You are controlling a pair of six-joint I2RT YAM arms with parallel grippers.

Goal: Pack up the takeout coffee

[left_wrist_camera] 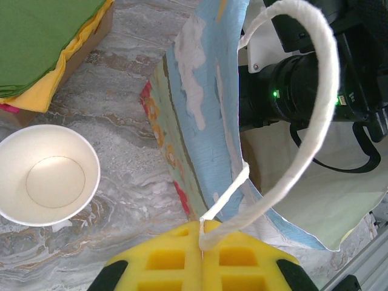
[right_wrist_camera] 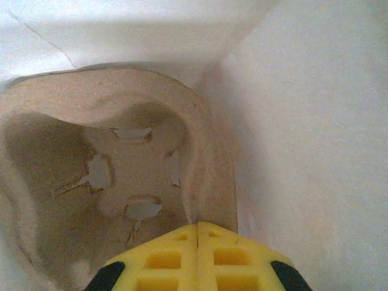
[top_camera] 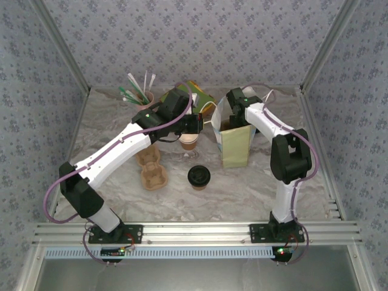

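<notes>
The takeout coffee (top_camera: 199, 176), a small brown cup with a black lid, stands upright on the table in front of the paper bag (top_camera: 235, 145). My left gripper (left_wrist_camera: 202, 233) is shut on the bag's white handle (left_wrist_camera: 315, 121) and holds it up beside the blue printed bag (left_wrist_camera: 206, 109). My right gripper (right_wrist_camera: 198, 225) is deep inside the bag, between its white walls. Its yellow fingers are shut on nothing, above the edge of a brown cardboard cup carrier (right_wrist_camera: 109, 182) lying at the bottom.
An open, lidless cup (top_camera: 189, 142) (left_wrist_camera: 45, 176) sits left of the bag. A second cardboard carrier (top_camera: 151, 170) lies under my left arm. A cup of straws (top_camera: 140, 97) and green and yellow napkins (left_wrist_camera: 42, 42) stand at the back.
</notes>
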